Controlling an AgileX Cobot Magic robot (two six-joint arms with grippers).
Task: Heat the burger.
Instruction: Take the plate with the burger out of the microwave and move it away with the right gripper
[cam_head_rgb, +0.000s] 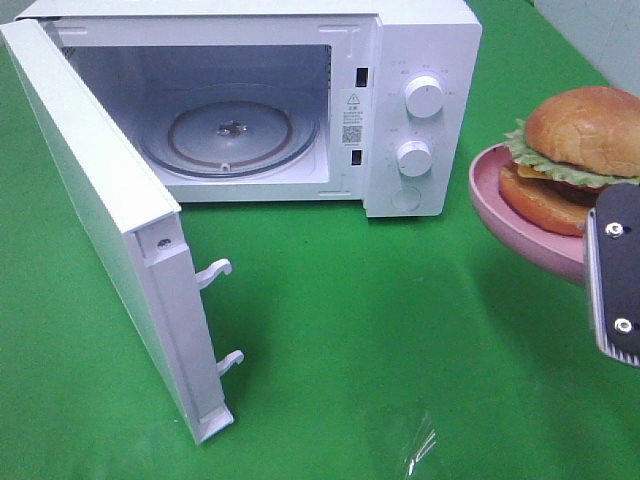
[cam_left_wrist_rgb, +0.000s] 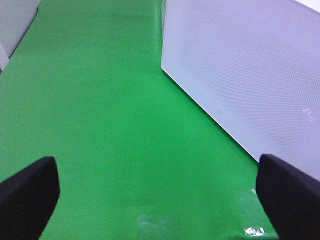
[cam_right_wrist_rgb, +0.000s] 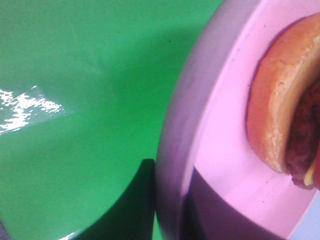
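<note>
Your microwave (cam_head_rgb: 300, 100) stands at 11 o'clock on the green table (cam_head_rgb: 400, 350) with its door (cam_head_rgb: 100, 220) swung wide toward 8 o'clock and the glass turntable (cam_head_rgb: 230, 135) bare, so steer in past the door's edge. At 3 o'clock your right gripper (cam_head_rgb: 612, 285) is clamped on the rim of the pink plate (cam_head_rgb: 505, 210), which hangs in the air carrying the burger (cam_head_rgb: 575, 150); keep that plate level, since the burger looks free to slide. Your left gripper (cam_left_wrist_rgb: 160, 200) hangs beside the door's outer face, jaws spread and holding nothing, so keep it out of the way.

White microwave (cam_head_rgb: 400, 90), door (cam_head_rgb: 100, 210) open; pink plate (cam_head_rgb: 490, 195).

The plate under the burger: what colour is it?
Pink plate; clearest in the right wrist view.
</note>
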